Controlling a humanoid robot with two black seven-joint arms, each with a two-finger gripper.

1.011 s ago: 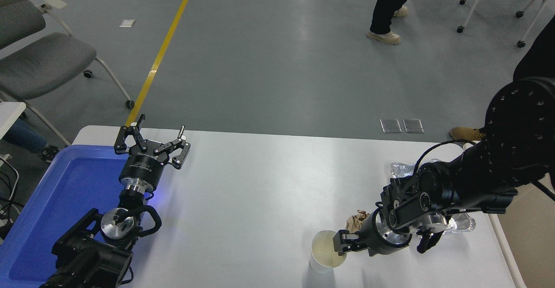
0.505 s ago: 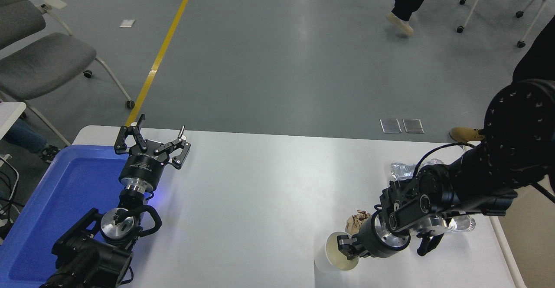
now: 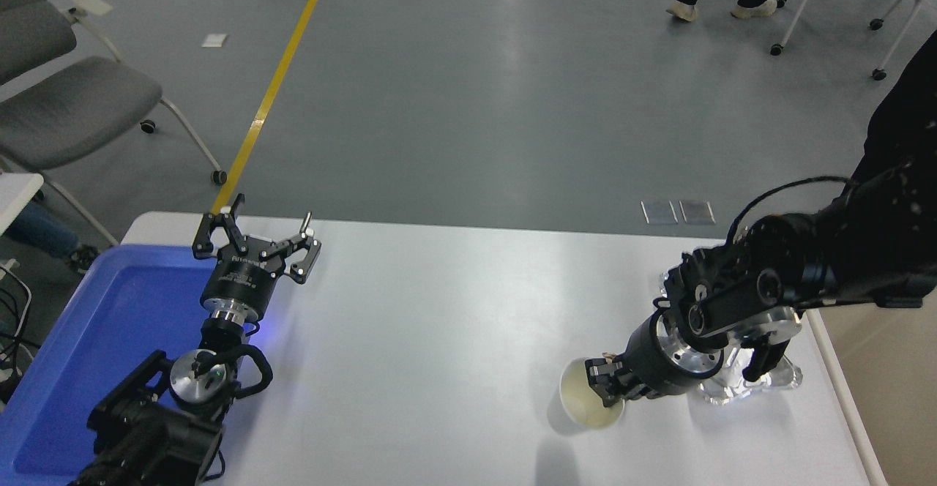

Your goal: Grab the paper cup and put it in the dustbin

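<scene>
Above table, right gripper (image 3: 606, 383) pinching paper cup (image 3: 585, 402) rim, now lifted, tilted

White table (image 3: 454, 325) carries a blue tray (image 3: 110, 325) at left, foil tray (image 3: 768, 380) at right

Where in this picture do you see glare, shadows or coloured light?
Head view: a pale glare streak lies on the grey floor; soft shadows fall on the white table below the lifted paper cup; a blue glow shows beside the parked left gripper.

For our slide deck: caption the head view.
Right gripper holds the paper cup tilted above the white table.
</scene>
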